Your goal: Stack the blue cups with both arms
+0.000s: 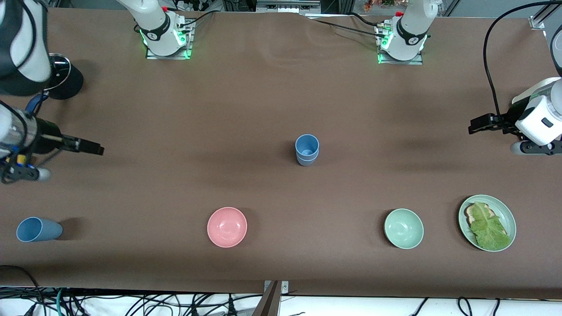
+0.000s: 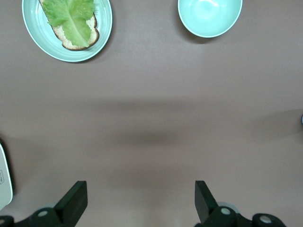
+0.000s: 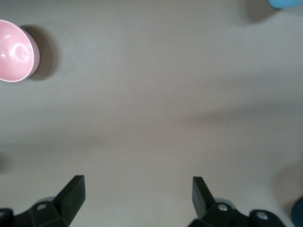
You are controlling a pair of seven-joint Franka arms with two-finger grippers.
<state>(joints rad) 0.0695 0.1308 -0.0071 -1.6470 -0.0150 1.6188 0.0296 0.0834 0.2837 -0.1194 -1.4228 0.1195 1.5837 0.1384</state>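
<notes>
Brown table (image 1: 263, 96): stacked blue cups (image 1: 307, 150) well apart from both open jaws.

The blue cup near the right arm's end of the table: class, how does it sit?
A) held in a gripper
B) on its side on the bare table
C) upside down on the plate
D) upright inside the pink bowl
B: the blue cup lies tipped over on the table, untouched by either gripper.

Brown table (image 1: 281, 87) carries: stacked blue cups (image 1: 307, 149) at centre; a blue cup on its side (image 1: 38, 229); pink bowl (image 1: 227, 227); green bowl (image 1: 404, 228); green plate (image 1: 509, 217) with toast and lettuce; black pot (image 1: 66, 79).
</notes>
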